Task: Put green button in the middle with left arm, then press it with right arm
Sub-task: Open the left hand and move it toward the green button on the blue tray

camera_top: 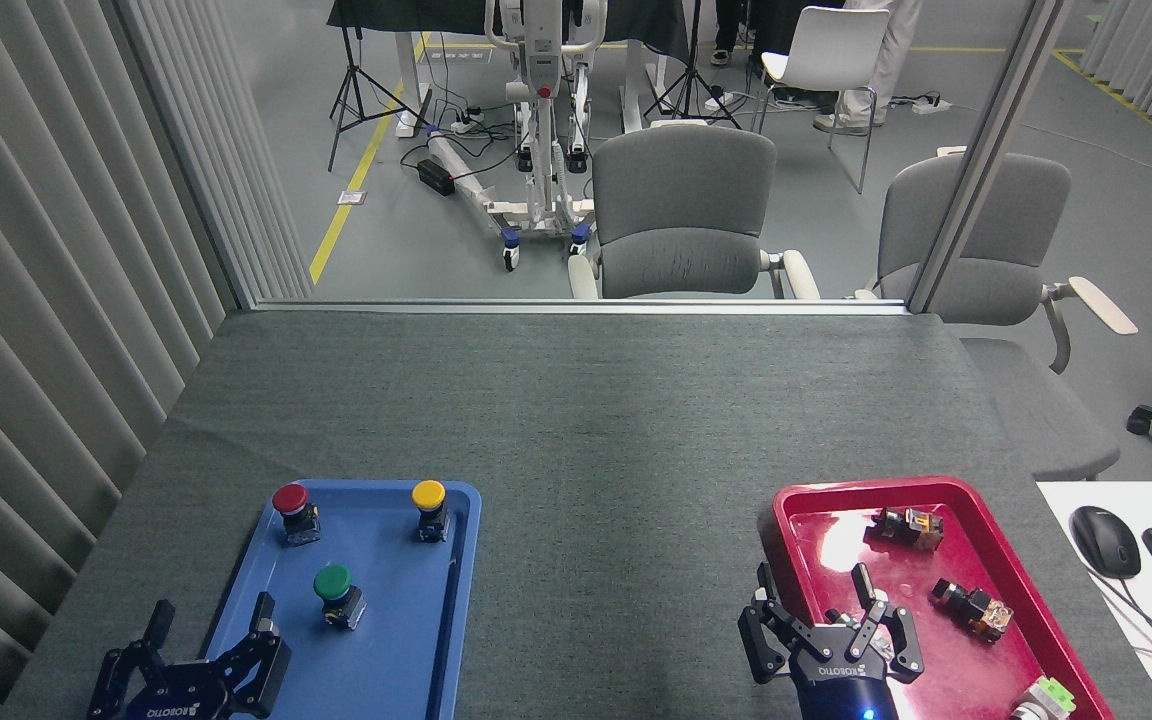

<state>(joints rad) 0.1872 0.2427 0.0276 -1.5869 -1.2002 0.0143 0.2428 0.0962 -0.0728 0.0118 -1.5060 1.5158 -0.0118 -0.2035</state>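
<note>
Nearest the robot, the left gripper (198,650) hangs over the blue tray's (406,650) near-left corner, fingers spread and holding nothing. The right gripper (826,625) sits at the red tray's (796,505) left rim, also spread and empty. Farther in, the green button (335,592) stands upright in the blue tray, beyond it the red button (293,511) and yellow button (429,507). The middle (616,520) lies between the trays.

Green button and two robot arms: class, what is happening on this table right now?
Nothing is held yet. The green button stands upright in the blue tray, near a red button and a yellow button. The left gripper hovers open just beside the tray. The right gripper is open over the red tray. The middle is bare.
</note>
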